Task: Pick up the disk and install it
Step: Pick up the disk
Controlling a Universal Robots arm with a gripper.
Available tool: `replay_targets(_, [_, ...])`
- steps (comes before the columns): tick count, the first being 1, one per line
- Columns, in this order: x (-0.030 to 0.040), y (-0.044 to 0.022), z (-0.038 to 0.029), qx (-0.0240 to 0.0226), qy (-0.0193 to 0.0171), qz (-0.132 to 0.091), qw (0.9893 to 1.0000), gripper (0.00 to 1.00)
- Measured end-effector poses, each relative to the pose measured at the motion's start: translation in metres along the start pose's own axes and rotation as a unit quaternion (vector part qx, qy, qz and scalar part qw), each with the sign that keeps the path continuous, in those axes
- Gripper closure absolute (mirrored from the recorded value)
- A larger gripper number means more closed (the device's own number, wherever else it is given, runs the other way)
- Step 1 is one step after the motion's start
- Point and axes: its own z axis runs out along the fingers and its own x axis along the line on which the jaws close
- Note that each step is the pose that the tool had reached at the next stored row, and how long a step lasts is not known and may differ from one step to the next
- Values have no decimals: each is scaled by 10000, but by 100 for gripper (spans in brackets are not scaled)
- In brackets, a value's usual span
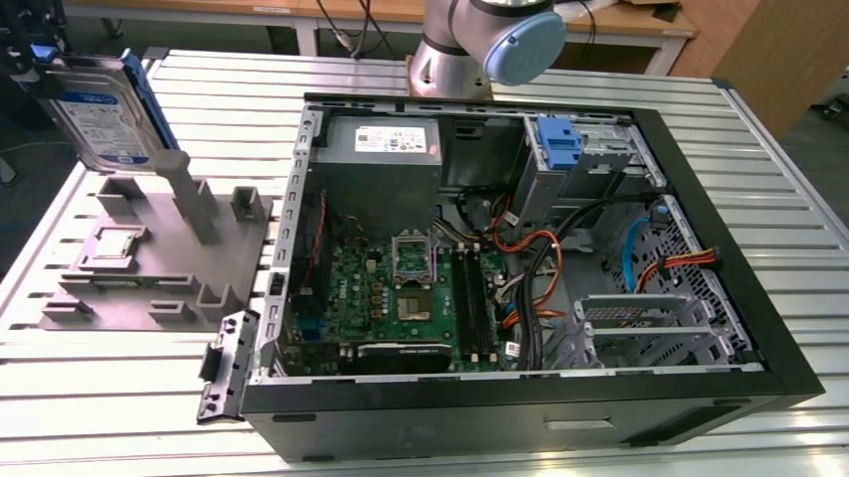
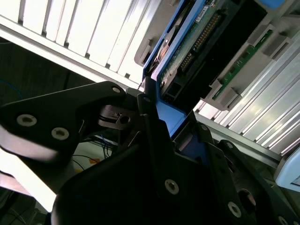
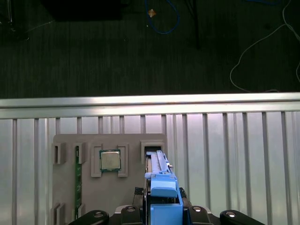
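Note:
In the exterior view the disk (image 1: 99, 114), a grey drive with a white-and-blue label in a blue carrier, hangs upright and tilted over the far left corner of the grey fixture plate (image 1: 146, 268). My gripper (image 1: 43, 62) is shut on its upper end at the exterior view's far left. In the first wrist view the disk (image 3: 159, 176) is seen edge-on between the black fingers of the gripper (image 3: 161, 212), above an open slot in the plate. In the second wrist view the gripper (image 2: 164, 126) clamps the blue carrier, and the disk's circuit-board side (image 2: 187, 42) faces the camera.
The open computer case (image 1: 531, 402) lies at the exterior view's right, with motherboard (image 1: 398, 288), power supply (image 1: 385, 139) and a silver drive bay carrying a blue bracket (image 1: 559, 144). The fixture plate also holds a processor chip (image 3: 109, 160) and a memory stick (image 3: 77, 183). The arm's base (image 1: 484, 45) stands behind the case.

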Motion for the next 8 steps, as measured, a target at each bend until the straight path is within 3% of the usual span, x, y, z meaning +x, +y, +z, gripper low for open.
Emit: replay_targets(8, [-2,1,-29,0,0,0,10000,63])
